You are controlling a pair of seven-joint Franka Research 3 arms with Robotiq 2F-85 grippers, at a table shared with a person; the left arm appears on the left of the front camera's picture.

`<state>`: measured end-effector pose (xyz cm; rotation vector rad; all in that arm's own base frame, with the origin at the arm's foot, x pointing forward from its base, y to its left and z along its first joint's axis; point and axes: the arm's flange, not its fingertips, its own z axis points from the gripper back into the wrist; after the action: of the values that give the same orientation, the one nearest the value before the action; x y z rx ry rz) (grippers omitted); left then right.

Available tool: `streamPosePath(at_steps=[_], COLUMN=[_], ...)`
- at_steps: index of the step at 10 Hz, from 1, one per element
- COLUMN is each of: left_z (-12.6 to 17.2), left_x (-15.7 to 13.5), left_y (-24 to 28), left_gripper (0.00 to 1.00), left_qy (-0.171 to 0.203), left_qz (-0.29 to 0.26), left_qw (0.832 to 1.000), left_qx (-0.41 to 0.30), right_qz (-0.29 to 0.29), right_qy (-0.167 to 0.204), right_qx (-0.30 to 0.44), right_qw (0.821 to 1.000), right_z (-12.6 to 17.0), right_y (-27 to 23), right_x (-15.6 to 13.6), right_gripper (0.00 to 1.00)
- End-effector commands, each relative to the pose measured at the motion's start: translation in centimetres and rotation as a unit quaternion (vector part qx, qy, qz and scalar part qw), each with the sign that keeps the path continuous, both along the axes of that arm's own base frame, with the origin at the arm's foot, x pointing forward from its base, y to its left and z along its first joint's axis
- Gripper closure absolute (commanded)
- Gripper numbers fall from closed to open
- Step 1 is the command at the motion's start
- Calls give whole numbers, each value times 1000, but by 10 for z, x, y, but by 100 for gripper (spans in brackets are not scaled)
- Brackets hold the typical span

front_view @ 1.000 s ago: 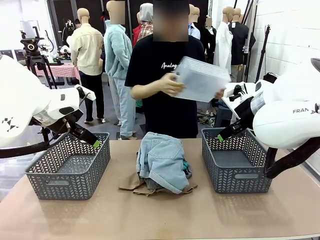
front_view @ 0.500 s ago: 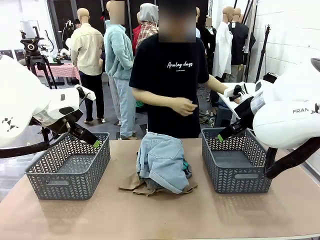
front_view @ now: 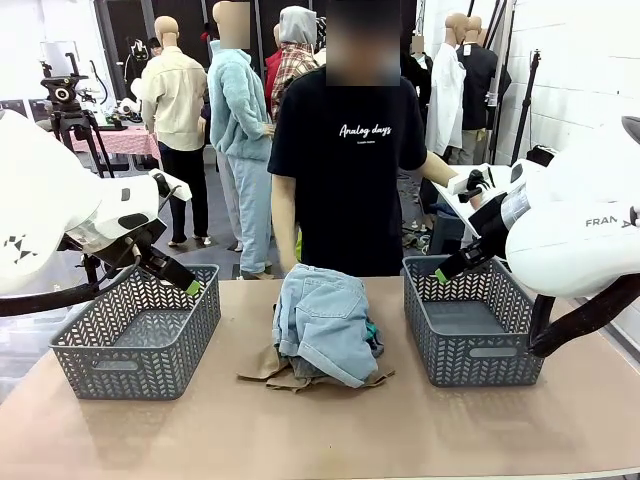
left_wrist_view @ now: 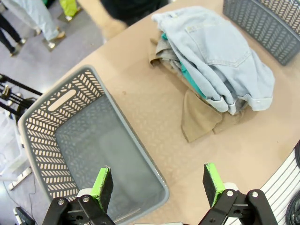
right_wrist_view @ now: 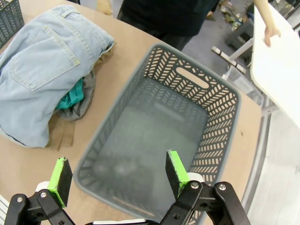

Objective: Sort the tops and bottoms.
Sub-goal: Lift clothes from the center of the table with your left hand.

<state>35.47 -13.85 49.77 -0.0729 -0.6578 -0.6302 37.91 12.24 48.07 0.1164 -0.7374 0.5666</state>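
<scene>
While the denim bottoms are piled on the tops between two grey baskets, the left gripper and right gripper are held spread wide, empty.

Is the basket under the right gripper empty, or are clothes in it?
Empty: the right wrist view shows the basket bare inside; the clothes lie piled on the table beside it.
</scene>
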Motion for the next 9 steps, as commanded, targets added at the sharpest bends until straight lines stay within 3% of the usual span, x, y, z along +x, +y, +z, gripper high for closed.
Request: streamPosePath(at_steps=[1,9], left_z=[-1,-1], left_x=[2,2], left_y=[1,1], left_gripper=[0,0], left_qy=[-6,-6], left_qz=[3,3], left_qw=[1000,1000], left_qx=[1,1], right_qz=[-1,-1], right_qy=[-4,-4], right_qx=[1,1], right_qw=[1000,1000], right_z=[-2,-2], right_y=[1,1], right_x=[2,2], right_gripper=[0,0])
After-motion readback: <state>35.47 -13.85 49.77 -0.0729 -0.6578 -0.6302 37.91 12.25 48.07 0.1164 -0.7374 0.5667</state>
